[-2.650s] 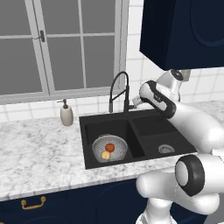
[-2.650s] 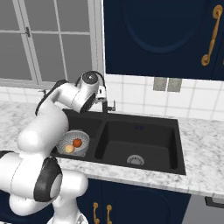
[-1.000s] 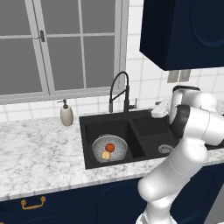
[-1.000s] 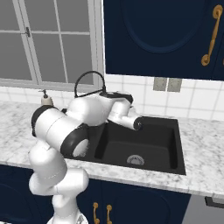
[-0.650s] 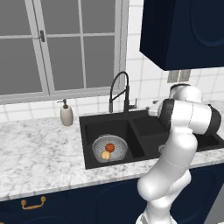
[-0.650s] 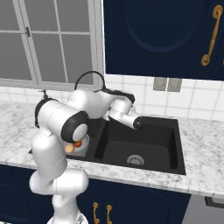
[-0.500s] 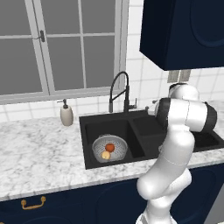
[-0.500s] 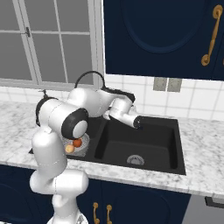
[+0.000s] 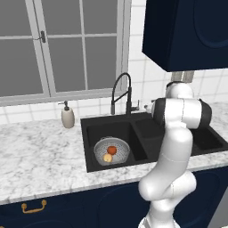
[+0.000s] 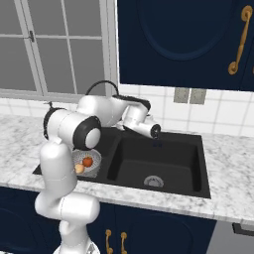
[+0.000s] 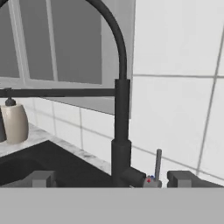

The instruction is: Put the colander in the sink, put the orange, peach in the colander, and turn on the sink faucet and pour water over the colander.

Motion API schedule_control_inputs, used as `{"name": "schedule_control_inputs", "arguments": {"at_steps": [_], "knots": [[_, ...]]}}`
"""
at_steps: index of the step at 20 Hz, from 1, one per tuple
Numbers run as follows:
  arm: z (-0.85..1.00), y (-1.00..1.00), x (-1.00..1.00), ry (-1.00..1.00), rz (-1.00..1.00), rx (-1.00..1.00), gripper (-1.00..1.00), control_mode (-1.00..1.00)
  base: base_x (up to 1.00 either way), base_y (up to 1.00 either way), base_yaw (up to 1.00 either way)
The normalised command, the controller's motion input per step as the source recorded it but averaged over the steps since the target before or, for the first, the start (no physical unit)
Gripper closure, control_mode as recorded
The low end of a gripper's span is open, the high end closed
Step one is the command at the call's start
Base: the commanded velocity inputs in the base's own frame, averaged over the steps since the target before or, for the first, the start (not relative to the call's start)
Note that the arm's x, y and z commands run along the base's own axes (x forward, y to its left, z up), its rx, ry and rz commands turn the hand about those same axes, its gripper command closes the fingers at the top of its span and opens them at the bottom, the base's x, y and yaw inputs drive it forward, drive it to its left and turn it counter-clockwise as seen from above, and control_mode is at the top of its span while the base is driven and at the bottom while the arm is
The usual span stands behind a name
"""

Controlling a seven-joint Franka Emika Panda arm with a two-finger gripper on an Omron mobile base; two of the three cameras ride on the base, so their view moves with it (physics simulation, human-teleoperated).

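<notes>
The grey colander sits in the left basin of the black sink. In it lie the orange and the paler peach. The black gooseneck sink faucet rises behind the divider, and no water shows. My gripper hangs close in front of the faucet's side lever, open and holding nothing. In the hand view the gripper faces the sink faucet, whose side lever stands upright just right of its base. From the right, the colander, orange and peach peek out beside my arm.
A beige soap dispenser stands on the marble counter left of the sink; the hand view has the dispenser at far left. A window runs behind the faucet, and dark blue cabinets hang above the right side. The right basin drain lies bare.
The hand is still at the faucet, close in front of its side lever, and the elbow has swung round. Over the last second the hand has moved left, towards the faucet. Colander and fruit are unmoved.
</notes>
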Motion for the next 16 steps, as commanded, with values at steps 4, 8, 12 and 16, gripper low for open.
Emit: {"name": "schedule_control_inputs", "arguments": {"at_steps": [4,8,12,16], "knots": [[-0.12,0.22,0.24,-0.01,0.0,0.0,-1.0,-1.0,0.0,0.0,0.0],[-0.04,0.14,0.44,-0.08,0.0,0.0,-1.0,-1.0,0.0,0.0,0.0],[-0.1,0.03,0.41,-0.04,0.0,0.0,-1.0,-1.0,0.0,0.0,0.0],[-0.17,-0.04,0.31,0.0,0.0,0.0,-1.0,-1.0,0.0,0.0,0.0]]}}
